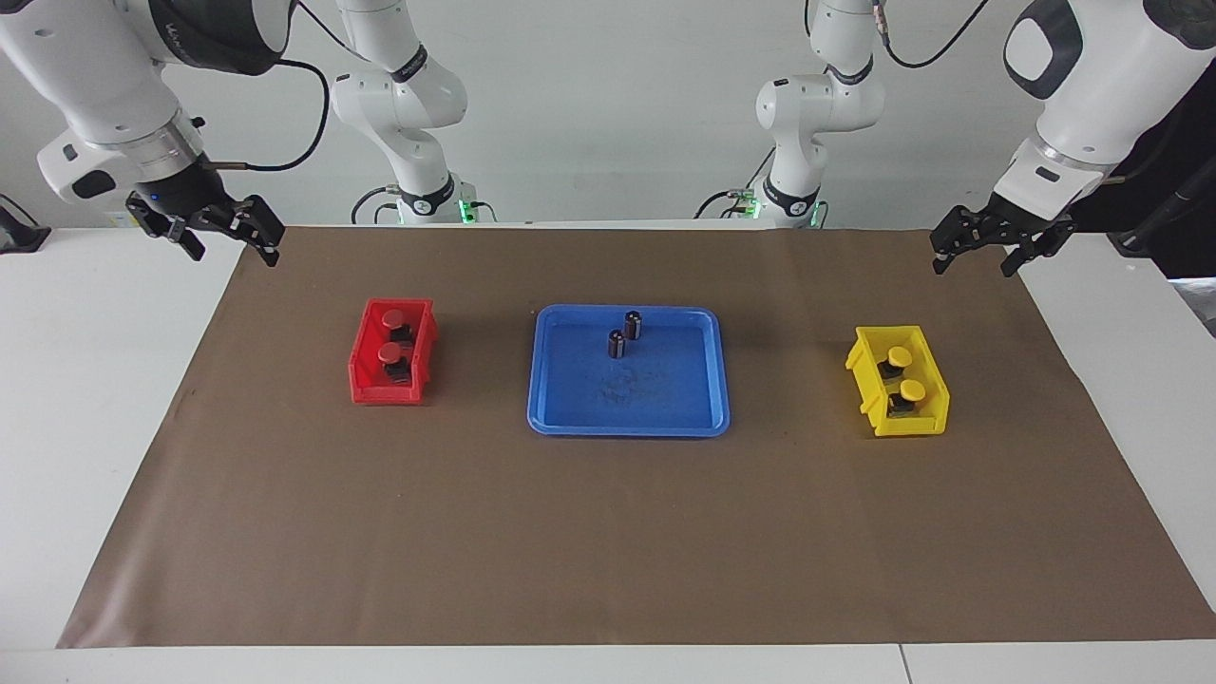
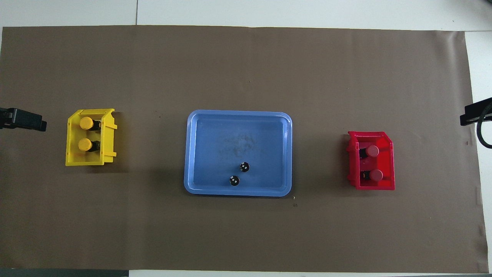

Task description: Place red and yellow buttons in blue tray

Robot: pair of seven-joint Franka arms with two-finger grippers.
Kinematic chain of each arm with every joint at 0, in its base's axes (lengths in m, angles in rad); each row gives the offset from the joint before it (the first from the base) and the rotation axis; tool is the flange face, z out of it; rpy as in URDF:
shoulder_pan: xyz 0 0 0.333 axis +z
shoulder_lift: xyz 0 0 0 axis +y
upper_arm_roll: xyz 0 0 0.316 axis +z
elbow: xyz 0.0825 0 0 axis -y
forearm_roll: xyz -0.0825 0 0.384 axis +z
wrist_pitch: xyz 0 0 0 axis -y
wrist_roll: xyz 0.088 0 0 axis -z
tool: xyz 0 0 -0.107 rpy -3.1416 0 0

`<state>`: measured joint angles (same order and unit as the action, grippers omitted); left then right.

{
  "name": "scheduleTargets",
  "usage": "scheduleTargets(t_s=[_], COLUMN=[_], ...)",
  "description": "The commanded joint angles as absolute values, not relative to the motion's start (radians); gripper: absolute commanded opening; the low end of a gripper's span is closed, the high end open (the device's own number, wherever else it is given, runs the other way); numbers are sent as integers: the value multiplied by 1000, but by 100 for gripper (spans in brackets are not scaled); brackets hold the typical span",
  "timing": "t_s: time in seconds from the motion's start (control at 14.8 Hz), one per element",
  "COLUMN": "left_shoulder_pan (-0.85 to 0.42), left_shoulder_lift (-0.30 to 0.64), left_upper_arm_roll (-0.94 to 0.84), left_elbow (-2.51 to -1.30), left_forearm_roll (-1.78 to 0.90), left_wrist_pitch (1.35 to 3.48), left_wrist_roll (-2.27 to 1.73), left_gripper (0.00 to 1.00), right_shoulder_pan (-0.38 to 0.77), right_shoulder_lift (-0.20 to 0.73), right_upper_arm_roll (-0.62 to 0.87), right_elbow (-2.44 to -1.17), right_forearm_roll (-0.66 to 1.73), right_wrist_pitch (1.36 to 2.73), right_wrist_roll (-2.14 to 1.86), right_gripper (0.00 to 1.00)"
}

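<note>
Both grippers hang in the air with their fingers spread apart and nothing between them. In the facing view the right gripper (image 1: 231, 234) sits at the upper left of the frame, over the corner of the brown paper mat (image 1: 608, 532); the left gripper (image 1: 983, 249) sits at the upper right of the frame, over the mat's other upper corner. In the overhead view only dark tips show at the frame's edges, the left gripper at mid-left and the right gripper at mid-right.

That mat covers most of the white table (image 1: 95, 380) and fills most of the frame in the overhead view. At the centre of the facing view lies the blue tray (image 1: 560, 408), flat on the mat. Two dark cylinders (image 1: 633, 325) stand upright inside it, close together, toward the tray's upper edge in that view and toward its lower edge in the overhead view.

Left of centre in the facing view is the red bin (image 1: 359, 366), and in it the two red buttons (image 1: 392, 319), one above the other. Right of centre is the yellow bin (image 1: 863, 375), holding the two yellow buttons (image 1: 899, 357), also one above the other. Both bins stand well apart from the tray. None of the four buttons is in the tray.
</note>
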<state>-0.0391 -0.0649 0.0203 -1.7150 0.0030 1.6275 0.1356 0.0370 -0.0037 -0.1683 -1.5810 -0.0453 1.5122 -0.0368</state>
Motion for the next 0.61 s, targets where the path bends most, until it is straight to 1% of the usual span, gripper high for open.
scheduleTargets(t_s=[0.0,0.14,0.2,0.34,0.41,0.54], left_shoulder_pan=[-34,-34,-34,-34,-34,-34], left_shoulder_lift=[-72,-72,-72,-72,-72,-72], left_upper_arm_roll=[17,17,17,17,17,17], left_elbow=[-1724,-1723,-1724,-1724,-1723,-1724], left_forearm_roll=[17,17,17,17,17,17], left_wrist_pitch=[1615,1615,1615,1615,1615,1615], left_wrist_roll=[130,130,130,130,130,130], left_gripper=[100,100,100,100,100,100], right_shoulder_pan=[34,32,34,35,37,37], right_shoulder_lift=[-14,-14,-8,-9,-11,-8], right_upper_arm_roll=[-169,-169,-169,-167,-167,-141], right_elbow=[-1601,-1598,-1589,-1594,-1598,-1597], right_forearm_roll=[-31,-31,-29,-17,0,24], right_wrist_pitch=[1536,1537,1534,1534,1532,1537], right_wrist_roll=[-67,-89,-89,-92,-91,-87], right_gripper=[100,100,98,88,80,74])
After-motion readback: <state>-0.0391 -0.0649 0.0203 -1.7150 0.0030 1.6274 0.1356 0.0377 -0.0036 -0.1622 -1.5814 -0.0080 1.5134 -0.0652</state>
